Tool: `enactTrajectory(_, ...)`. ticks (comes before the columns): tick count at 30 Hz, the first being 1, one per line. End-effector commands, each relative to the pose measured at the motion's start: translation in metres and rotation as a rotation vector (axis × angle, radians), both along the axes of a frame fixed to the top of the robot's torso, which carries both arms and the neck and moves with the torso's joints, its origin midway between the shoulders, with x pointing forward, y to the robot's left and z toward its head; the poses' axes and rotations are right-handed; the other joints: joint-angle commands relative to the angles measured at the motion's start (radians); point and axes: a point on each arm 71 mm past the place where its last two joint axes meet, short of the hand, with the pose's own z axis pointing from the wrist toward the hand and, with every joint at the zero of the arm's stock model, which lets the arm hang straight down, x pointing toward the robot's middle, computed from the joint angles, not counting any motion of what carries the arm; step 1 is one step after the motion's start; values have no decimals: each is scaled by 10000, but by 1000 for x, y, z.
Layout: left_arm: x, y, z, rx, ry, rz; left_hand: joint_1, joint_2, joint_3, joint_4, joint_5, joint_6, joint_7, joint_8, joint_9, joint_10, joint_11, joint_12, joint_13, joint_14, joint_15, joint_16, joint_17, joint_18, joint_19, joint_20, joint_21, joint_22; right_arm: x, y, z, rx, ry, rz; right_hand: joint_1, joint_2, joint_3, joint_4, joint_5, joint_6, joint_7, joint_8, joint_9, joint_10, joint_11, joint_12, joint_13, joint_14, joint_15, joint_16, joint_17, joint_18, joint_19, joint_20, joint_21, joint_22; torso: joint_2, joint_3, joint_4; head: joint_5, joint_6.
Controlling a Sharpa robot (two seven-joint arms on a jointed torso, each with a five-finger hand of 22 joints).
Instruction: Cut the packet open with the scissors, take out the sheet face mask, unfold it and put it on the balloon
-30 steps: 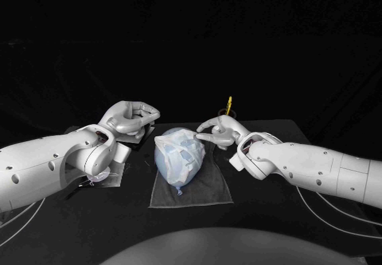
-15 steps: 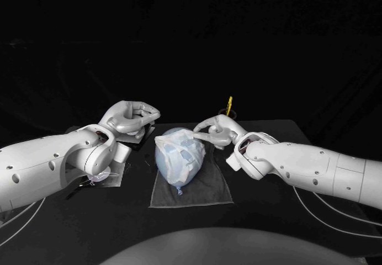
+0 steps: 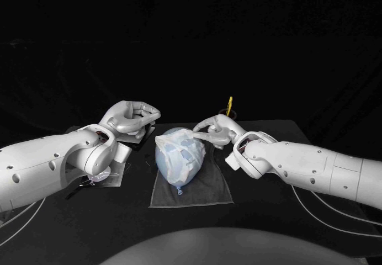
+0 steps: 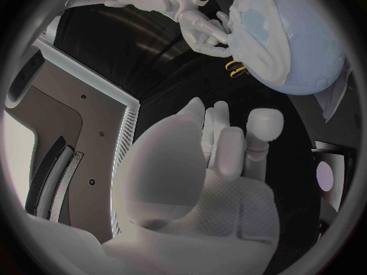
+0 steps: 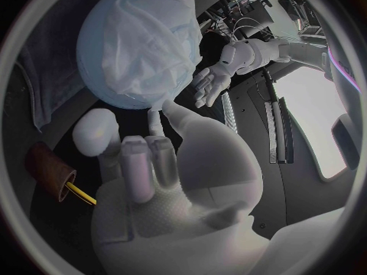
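A pale blue balloon lies on a grey cloth at the table's middle, with the white sheet mask draped over its far end. My right hand is at the balloon's far right side, and one outstretched fingertip touches the mask's edge; its thumb pinches that edge against the finger. My left hand hovers left of the balloon, holding nothing, its fingers apart in the right wrist view. The yellow-handled scissors stand behind my right hand.
The scissors sit in a brown holder. A flat pale packet or tray and a clear scrap lie on the black table under my left arm.
My right hand has moved a little left, and its fingertip now reaches the mask's far edge. The left hand and the balloon have not moved.
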Motion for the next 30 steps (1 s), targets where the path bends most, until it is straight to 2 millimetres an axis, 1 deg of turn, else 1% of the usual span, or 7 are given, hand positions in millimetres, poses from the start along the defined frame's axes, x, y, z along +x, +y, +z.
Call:
enactTrajectory(1, -1, -2, 1, -134, -37, -165, -2, 5, 50, 7, 19, 7, 17, -55, -13, -67, -19, 50, 7, 51, 14, 31, 8, -199, 57, -28, 64, 17, 0, 1, 2, 50, -125, 37, 243, 214, 134, -77, -33, 440, -138, 152, 39, 1077, -177, 34, 2627, 1028, -115, 36, 2633, 133, -23, -26, 45, 23, 1, 10, -4, -2, 1)
enactTrajectory(3, -1, -2, 1, -135, -38, -167, -2, 5, 50, 7, 19, 7, 17, -55, -13, -67, -19, 50, 7, 51, 14, 31, 8, -199, 57, -28, 64, 17, 0, 1, 3, 125, -295, -41, 309, 391, 215, -87, -32, 836, -316, 362, 123, 1077, -322, 34, 2627, 1028, -225, 36, 2633, 131, -3, -101, 91, 69, 4, 12, -5, 0, 1)
enactTrajectory(5, 0, -2, 1, -136, -38, -168, -2, 5, 50, 7, 19, 7, 17, -55, -13, -67, -19, 50, 7, 51, 14, 31, 8, -199, 57, -28, 64, 17, 0, 1, 4, 178, -431, -102, 243, 488, 203, -27, -32, 1171, -530, 589, 235, 1077, -509, 34, 2627, 1028, -391, 36, 2633, 121, 25, -245, 143, 124, 5, 13, -5, -4, 1)
enactTrajectory(9, 0, -3, 1, -136, -40, -167, -2, 5, 50, 7, 19, 7, 17, -55, -13, -67, -19, 50, 7, 51, 14, 31, 8, -199, 57, -28, 64, 17, 1, 0, 7, 262, -743, -319, 340, 595, 314, -105, -31, 1420, -709, 853, 388, 1077, -685, 34, 2627, 1028, -550, 36, 2633, 120, 18, -397, 115, 117, 9, 10, -4, -4, 1)
enactTrajectory(14, 0, -3, 1, -141, -33, -183, -2, 5, 50, 7, 19, 7, 17, -55, -13, -67, -19, 50, 7, 51, 14, 31, 8, -199, 57, -28, 64, 17, 5, -2, 8, 302, -963, -642, 339, 639, 377, -124, -31, 1467, -752, 969, 469, 1077, -730, 34, 2627, 1028, -596, 36, 2633, 115, 21, -455, 111, 124, 2, 7, 2, -17, 1)
enactTrajectory(22, 0, -3, 1, -145, -26, -194, 1, -5, 69, 12, 19, -4, 27, -58, -25, -83, -10, 64, 18, 58, 21, 43, 46, -202, 57, -24, 82, 38, 11, -4, 15, 288, -1275, -880, 344, 604, 457, -211, -31, 1494, -809, 1156, 622, 1077, -786, 34, 2627, 1028, -650, 36, 2633, 105, 35, -518, 119, 146, -2, 1, -8, 1, 1)
enactTrajectory(30, 0, -4, 1, -156, -27, -217, 1, -5, 69, 12, 19, -4, 27, -58, -25, -83, -10, 64, 18, 58, 21, 43, 46, -202, 57, -24, 82, 38, 23, 0, 25, -496, -1092, -251, 344, 606, 485, -230, -30, 1482, -815, 1194, 659, 1077, -794, 34, 2627, 1028, -658, 36, 2633, 114, 18, -530, 74, 112, -5, -5, 6, -33, 1)
